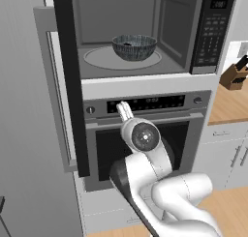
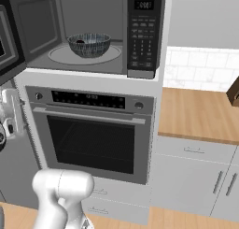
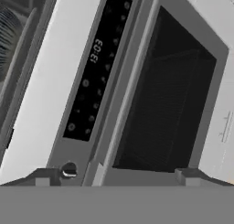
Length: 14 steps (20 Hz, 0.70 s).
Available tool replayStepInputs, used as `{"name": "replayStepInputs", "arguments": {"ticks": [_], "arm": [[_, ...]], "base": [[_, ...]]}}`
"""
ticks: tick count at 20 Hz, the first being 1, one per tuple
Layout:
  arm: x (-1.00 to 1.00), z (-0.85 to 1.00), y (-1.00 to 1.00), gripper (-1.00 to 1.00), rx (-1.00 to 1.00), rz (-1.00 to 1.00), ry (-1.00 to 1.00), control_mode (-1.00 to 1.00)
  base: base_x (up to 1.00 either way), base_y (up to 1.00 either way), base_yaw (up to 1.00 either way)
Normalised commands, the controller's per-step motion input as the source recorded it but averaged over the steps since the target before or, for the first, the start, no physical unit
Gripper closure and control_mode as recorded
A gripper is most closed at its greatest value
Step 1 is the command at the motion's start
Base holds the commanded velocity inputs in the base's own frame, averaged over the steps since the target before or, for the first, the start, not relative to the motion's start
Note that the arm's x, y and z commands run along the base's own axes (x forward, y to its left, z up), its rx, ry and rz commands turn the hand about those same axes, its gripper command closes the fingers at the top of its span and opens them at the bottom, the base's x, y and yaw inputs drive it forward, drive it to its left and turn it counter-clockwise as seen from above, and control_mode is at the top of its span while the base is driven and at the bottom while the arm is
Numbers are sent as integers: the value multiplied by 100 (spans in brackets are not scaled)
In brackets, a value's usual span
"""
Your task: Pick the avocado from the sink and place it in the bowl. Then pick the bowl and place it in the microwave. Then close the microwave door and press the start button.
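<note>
1. Two finger tips point(image 3: 42, 178) set wide apart at the bottom corners of the hand view, nothing between them; gripper point(image 3: 116, 178) empty, aimed at the oven front.
2. Directly ahead of the tips: oven control panel point(image 3: 93, 67) with lit clock digits, a round knob point(image 3: 69, 169) close above the near tip, and the dark oven window point(image 3: 167, 99). View rolled, so the oven front runs diagonally.
3. From the left base view: white arm point(image 1: 160, 183) raised in front of the oven door point(image 1: 140, 144), hand at the level of the control strip, below the microwave point(image 1: 140, 33). Hand itself mostly hidden behind the wrist joint.
4. Bowl point(image 1: 134, 47) upright on the round turntable point(image 1: 97, 59) inside the microwave cavity, roughly centred. Same bowl seen from the right side, well clear of the cavity walls.
5. Small dark shape inside the bowl, the avocado point(image 2: 80, 41), low against the pale interior; only partly visible over the rim.
6. Microwave door point(image 1: 70, 81) swung out to the left, edge-on to the left camera, hanging past the oven panel.
7. Keypad strip point(image 2: 142, 36) on the microwave's right, display lit at top.
8. Further out: wooden counter point(image 2: 200, 113) to the right, knife block point(image 1: 234, 75) on it, grey drawers point(image 2: 196, 176) beneath.
</note>
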Motion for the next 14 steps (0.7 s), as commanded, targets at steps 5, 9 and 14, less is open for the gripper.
{"name": "replayStepInputs", "arguments": {"ticks": [5, 9, 14], "arm": [[-66, -100, 86, -100, -6, -3, 10, -100], [-65, -99, 25, -100, -1, -1, 1, -100], [-34, -65, 47, -100, 0, -3, -8, -100]], "base": [[0, 0, 0], [0, 0, 0], [0, 0, 0]]}}
